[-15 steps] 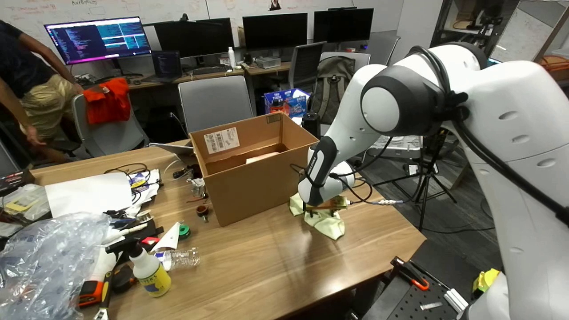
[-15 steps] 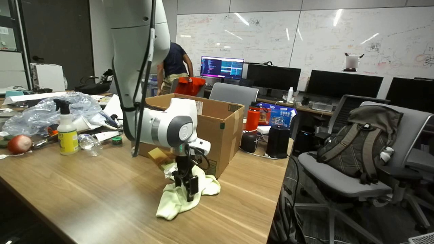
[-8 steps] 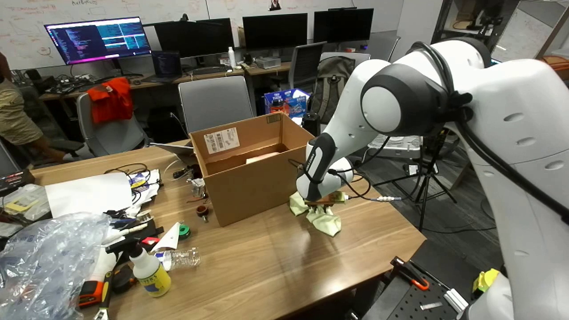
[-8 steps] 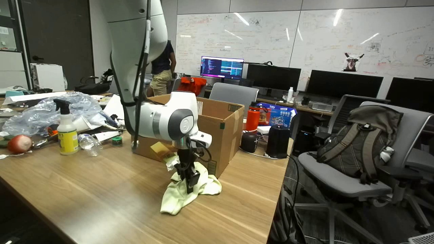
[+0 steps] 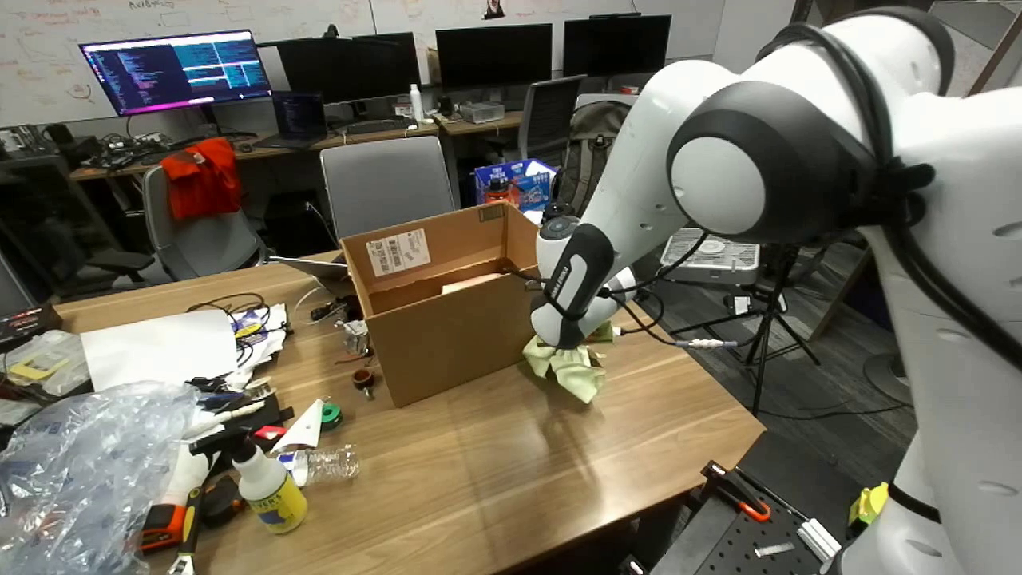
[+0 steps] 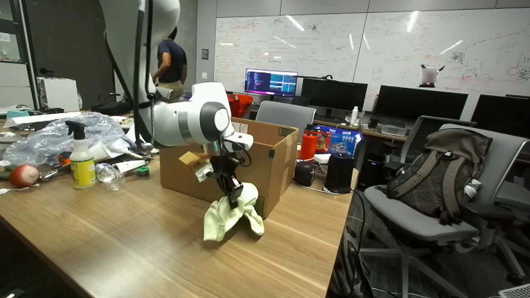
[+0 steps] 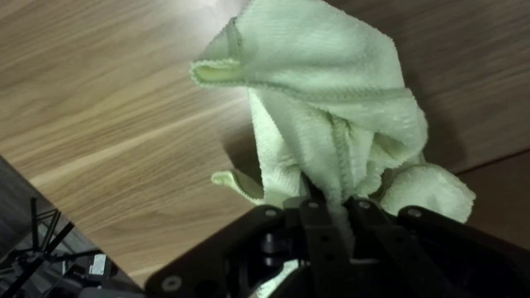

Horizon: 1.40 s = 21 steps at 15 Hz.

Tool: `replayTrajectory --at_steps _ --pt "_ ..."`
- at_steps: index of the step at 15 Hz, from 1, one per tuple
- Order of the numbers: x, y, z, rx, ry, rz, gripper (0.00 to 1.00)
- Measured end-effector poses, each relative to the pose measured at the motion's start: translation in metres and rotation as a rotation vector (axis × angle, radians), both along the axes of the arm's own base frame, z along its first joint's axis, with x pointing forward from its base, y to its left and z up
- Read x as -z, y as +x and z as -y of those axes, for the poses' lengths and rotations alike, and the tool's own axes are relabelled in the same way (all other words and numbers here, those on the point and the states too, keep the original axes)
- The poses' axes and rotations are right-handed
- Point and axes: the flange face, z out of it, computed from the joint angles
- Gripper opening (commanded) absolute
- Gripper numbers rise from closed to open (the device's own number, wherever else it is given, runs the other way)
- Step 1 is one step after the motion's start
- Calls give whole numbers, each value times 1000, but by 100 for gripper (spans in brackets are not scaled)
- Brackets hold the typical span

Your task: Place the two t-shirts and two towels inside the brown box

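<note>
A pale green towel point(image 6: 225, 217) hangs bunched from my gripper point(image 6: 234, 202), in front of the box wall, its lower ends just over the table. In the wrist view a fold of the towel point(image 7: 323, 70) runs between the jaws, which are shut on it. The arm hides the gripper in an exterior view, where the towel point(image 5: 571, 369) shows below the wrist. The brown box point(image 5: 459, 343) stands with its top open. Something pale point(image 5: 471, 283) lies inside, too little visible to identify. I cannot make out the t-shirts or the second towel.
A spray bottle point(image 5: 271, 487), a clear plastic bottle point(image 5: 327, 465), plastic wrap point(image 5: 88, 471) and tools crowd one side of the table. Beyond the box are an orange bottle point(image 6: 308, 145) and a black speaker point(image 6: 339, 174). An orange garment point(image 5: 200, 180) drapes over a chair.
My gripper has gone from open around the towel to shut on it. It has risen, lifting the bunched towel up from the table. The person in the background has moved.
</note>
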Motion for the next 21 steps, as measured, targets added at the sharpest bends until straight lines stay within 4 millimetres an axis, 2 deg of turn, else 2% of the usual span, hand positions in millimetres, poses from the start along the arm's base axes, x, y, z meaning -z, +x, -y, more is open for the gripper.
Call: replayTrajectory --at_steps 2,7,11,14,18,21 --pt "-34 1 -10 -11 -66 33 2" --pt "-134 9 -39 -69 -252 128 2" --pt "-214 22 -73 -138 -387 198 2" --pt "-266 32 -100 -177 -408 258 2" --pt "-311 53 -121 -238 -407 327 2" --pt "-328 72 -122 -266 -390 341 2"
